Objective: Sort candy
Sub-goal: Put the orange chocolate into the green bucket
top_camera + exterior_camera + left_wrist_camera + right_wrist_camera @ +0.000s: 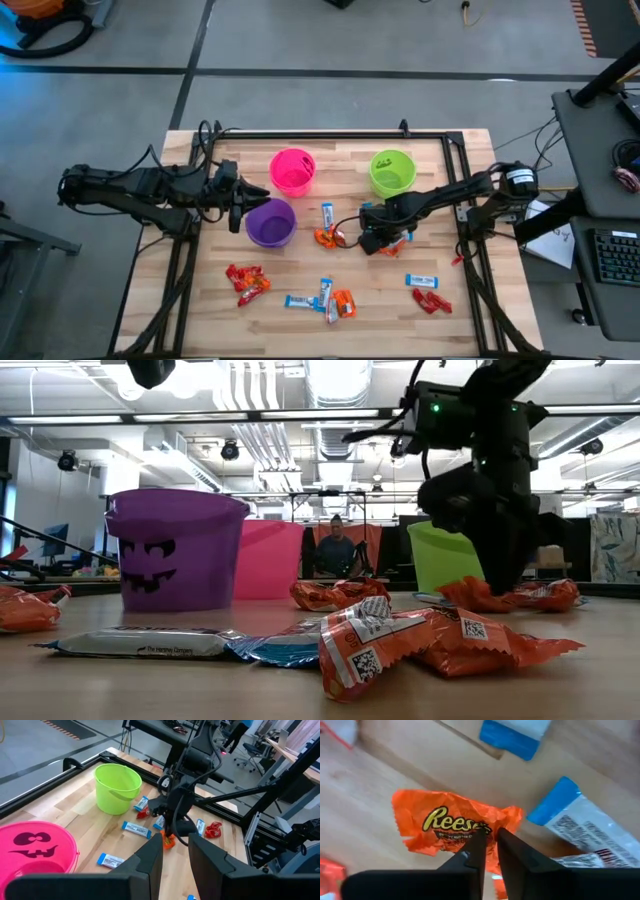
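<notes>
My right gripper (372, 241) is down among the candy at the table's middle, shut on an orange wrapped candy (445, 822). This candy also shows in the low view (478, 595). Blue-and-white bars (580, 820) lie right beside it. More orange candy (325, 238), red candy (247, 280) and blue-and-white bars (298, 301) lie flat on the table. My left gripper (236, 207) is open and empty, hovering beside the purple cup (270, 222) on its left side. My right gripper pinches the orange wrapper between its two fingers at the crinkled edge of one end (492, 826). The fingers come from above, pointing down. The candy lies flat on the table under them.
The pink cup (292, 170) and the green cup (392, 172) stand at the far side, the purple cup nearer the left. A dark metal frame (330, 133) runs around the table's edge. A person (335, 550) sits in the room behind.
</notes>
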